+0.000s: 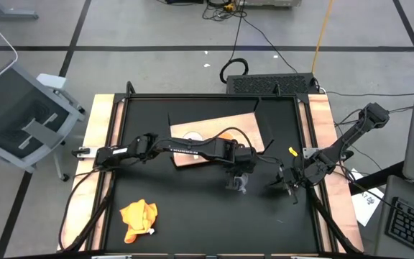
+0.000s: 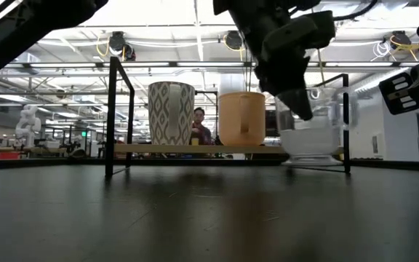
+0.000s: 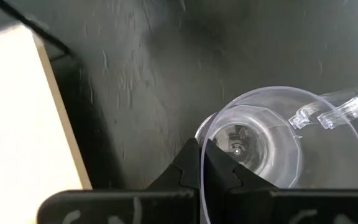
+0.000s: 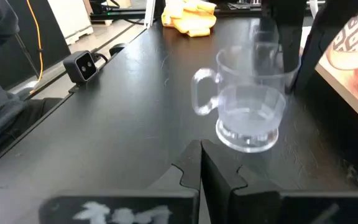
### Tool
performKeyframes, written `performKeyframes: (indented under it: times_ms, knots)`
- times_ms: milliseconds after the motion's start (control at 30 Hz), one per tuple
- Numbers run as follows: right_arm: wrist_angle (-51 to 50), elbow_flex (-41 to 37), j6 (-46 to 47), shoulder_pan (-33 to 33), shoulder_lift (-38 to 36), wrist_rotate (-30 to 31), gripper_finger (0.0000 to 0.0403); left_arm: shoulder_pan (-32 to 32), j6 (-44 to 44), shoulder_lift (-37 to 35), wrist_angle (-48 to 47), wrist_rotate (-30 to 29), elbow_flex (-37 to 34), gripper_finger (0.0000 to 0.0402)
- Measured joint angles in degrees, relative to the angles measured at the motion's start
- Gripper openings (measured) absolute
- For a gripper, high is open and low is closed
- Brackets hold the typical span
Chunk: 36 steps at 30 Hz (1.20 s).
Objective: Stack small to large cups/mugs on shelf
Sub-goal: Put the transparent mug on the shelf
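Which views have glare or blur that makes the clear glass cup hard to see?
Low view: bright ceiling lights behind wash out the glass cup, and the left gripper over it is a dark silhouette. Right wrist view: the cup is soft and slightly blurred. Left wrist view: the wooden board is overexposed; the cup's rim is sharp.

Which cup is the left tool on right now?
The glass cup, pinched at its rim by the left tool and held up off the table in front of the shelf. The white cup and yellow cup stand on the shelf, untouched.
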Motion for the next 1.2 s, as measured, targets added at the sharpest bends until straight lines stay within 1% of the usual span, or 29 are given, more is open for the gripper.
performKeyframes:
  times_ms: [300,667,867,1067,1200]
  knots:
    - [0.3,0.0,-0.2,0.0,0.0,0.0,0.0000,-0.1,-0.1,1.3,-0.5,0.5,-0.1,0.0001]
    - [0.5,0.0,-0.2,0.0,0.0,0.0,0.0000,-0.2,-0.3,2.4,1.4,0.6,0.1,0.0001]
    - [0.6,0.0,-0.2,0.0,0.0,0.0,0.0000,-0.8,-3.1,2.5,3.8,0.4,0.0,0.0001]
    - [0.6,0.0,-0.2,0.0,0.0,0.0,0.0000,-1.6,-2.0,2.5,3.9,0.2,0.0,0.0001]
    - [0.5,0.0,-0.2,0.0,0.0,0.0,0.0000,-2.0,0.4,2.5,3.8,0.2,0.0,0.0001]
